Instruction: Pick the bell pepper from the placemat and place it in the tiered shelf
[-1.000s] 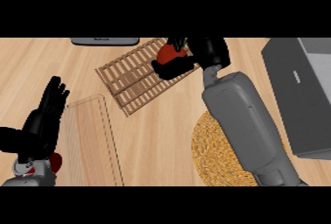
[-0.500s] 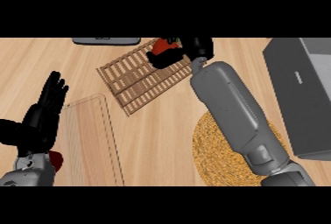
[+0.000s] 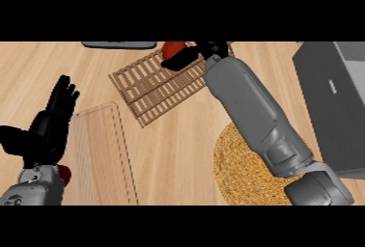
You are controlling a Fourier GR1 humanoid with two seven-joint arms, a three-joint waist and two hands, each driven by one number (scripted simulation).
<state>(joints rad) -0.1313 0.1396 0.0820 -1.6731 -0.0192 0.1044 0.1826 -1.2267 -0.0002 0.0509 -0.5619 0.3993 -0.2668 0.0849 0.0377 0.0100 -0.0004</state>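
Observation:
The red bell pepper (image 3: 173,48) is at the far corner of the slatted wooden tiered shelf, near the view's top. My right hand (image 3: 197,52) reaches over that corner, its black fingers and thumb curled round the pepper and hiding part of it. The grey right forearm runs from the lower right up across the counter. A grey box-like object (image 3: 333,101) stands at the right edge, apart from the hand. My left hand (image 3: 49,123) rests open at the left edge, fingers up.
A round woven mat (image 3: 246,166) lies under the right forearm. A pale wooden cutting board (image 3: 100,154) lies beside the left hand, with a small red object (image 3: 64,174) at that wrist. A dark grey object (image 3: 118,45) sits at the far edge.
The right hand has stretched farther away toward the tiered shelf's far corner, and the pepper has moved with it. The left hand has stayed put.

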